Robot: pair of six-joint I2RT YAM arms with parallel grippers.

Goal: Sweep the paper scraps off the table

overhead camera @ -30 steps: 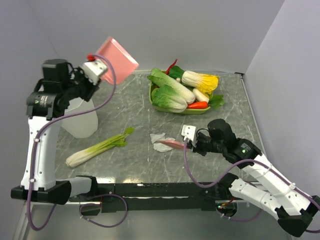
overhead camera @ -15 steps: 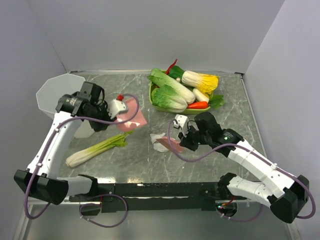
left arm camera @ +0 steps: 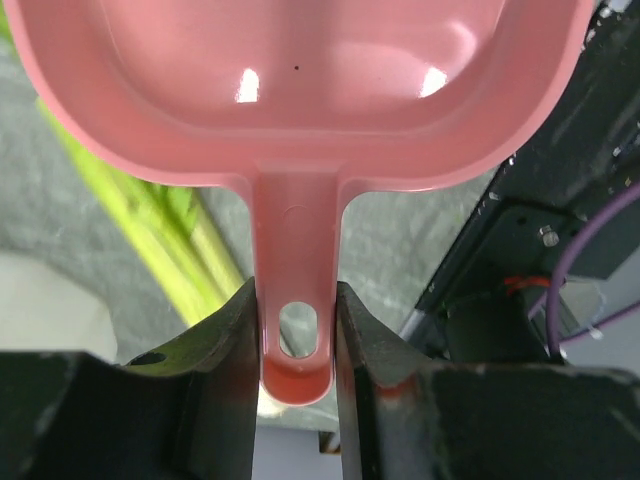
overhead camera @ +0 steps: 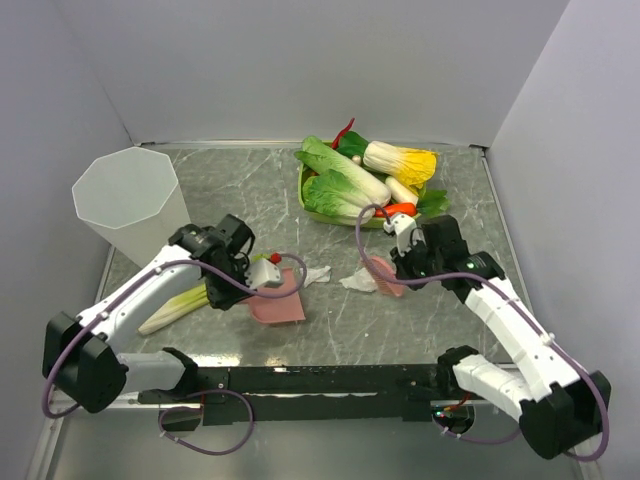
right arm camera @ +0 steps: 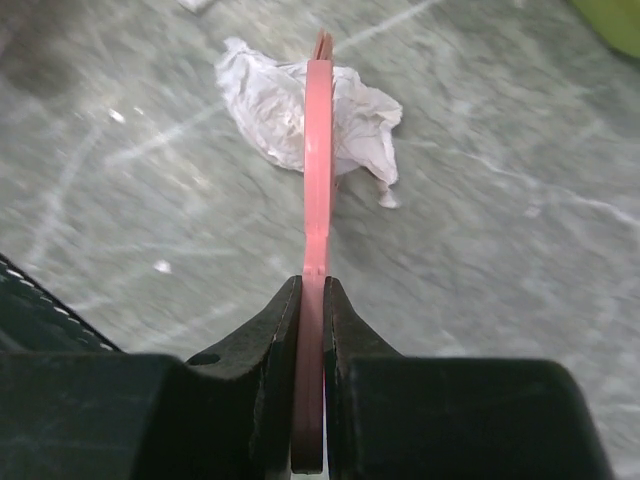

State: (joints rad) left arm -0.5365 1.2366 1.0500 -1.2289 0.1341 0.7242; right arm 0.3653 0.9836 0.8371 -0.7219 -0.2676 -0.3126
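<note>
Overhead view: my left gripper (overhead camera: 262,272) is clamped on the handle of a shallow pink plastic dustpan (overhead camera: 280,305), held low over the grey-green marble-patterned table (overhead camera: 230,190) near its front rail. One of the small crumpled white paper scraps (overhead camera: 316,274) lies just beside the pan's far right corner. A second lies between the pan and my right gripper (overhead camera: 400,262), which holds a thin flat pink sweeping blade (overhead camera: 388,278). A white-stemmed green leek (overhead camera: 180,308) lies just left of the pan, partly under my arm.

Left wrist view: my fingers (left arm camera: 235,380) are closed narrowly on the very end of the handle, either side of its hanging hole. The part of the bowl in view is empty. I cannot tell whether the lip touches the table.

Right wrist view: my jaws are nearly together, pinching the blade edge-on. Its tip reaches a crumpled scrap; whether they touch is unclear.

Risks, as I judge them:
- The light tissue could slide under a raised blade or a raised pan lip.
- A grip this far back could let the pan pivot when pushed.
- The near scrap could skid past the corner.
- The pan could nudge the leek.
</note>
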